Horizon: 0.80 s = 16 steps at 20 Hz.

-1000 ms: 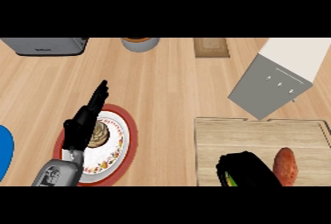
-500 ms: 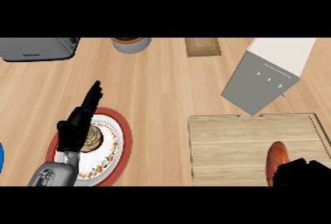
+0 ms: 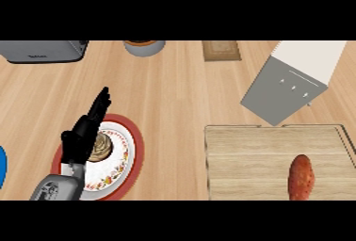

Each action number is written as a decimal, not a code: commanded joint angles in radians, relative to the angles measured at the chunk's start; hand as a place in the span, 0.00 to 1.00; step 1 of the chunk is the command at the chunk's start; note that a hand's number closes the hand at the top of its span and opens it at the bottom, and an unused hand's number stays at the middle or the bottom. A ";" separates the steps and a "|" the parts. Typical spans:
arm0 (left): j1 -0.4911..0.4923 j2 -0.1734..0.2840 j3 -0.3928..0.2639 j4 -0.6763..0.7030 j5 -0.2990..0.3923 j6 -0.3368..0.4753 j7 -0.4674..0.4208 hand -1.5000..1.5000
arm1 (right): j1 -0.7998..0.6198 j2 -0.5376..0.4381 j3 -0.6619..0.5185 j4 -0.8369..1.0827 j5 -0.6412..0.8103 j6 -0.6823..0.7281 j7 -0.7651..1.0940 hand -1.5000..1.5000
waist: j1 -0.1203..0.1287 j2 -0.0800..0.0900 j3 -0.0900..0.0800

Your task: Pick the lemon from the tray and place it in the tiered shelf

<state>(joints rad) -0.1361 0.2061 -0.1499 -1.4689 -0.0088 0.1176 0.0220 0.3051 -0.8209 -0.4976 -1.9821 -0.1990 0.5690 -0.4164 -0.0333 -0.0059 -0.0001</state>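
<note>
Presently, nearest the counter's front edge, the left hand (image 3: pixel 87 134) is seen with its fingers straight and holding nothing, resting over a red-rimmed plate (image 3: pixel 133 141) toward the front-left corner. At the front right, a wooden tray (image 3: pixel 250 155) is set, and on its right part only an elongated reddish-orange item (image 3: pixel 301 176) can be seen (it looks more like a sweet potato than a lemon). No lemon is visible anywhere, and the right hand is not in view, so its fingers cannot be judged. Beyond the tray's back edge, a grey-white tiered shelf (image 3: pixel 288 87) is tilted toward the back-right corner. Along the back edge a toaster (image 3: pixel 42 51), a bowl (image 3: pixel 144 47) and a small brown block (image 3: pixel 222 50) are lined up. One risk is judged: the reddish item could be mistaken for the target, since the lemon is unseen
</note>
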 commanded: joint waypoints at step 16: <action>-0.013 -0.062 -0.009 0.005 -0.053 -0.027 -0.008 0.50 | -0.515 -0.207 -0.079 0.255 -0.240 -0.133 0.450 1.00 | 0.045 0.007 -0.001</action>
<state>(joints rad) -0.1726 0.1671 -0.1417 -1.4496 -0.0411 0.0809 0.0248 -0.0974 -0.9893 -0.6166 -1.7286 -0.4088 0.5037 -0.0883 0.0074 0.0009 -0.0004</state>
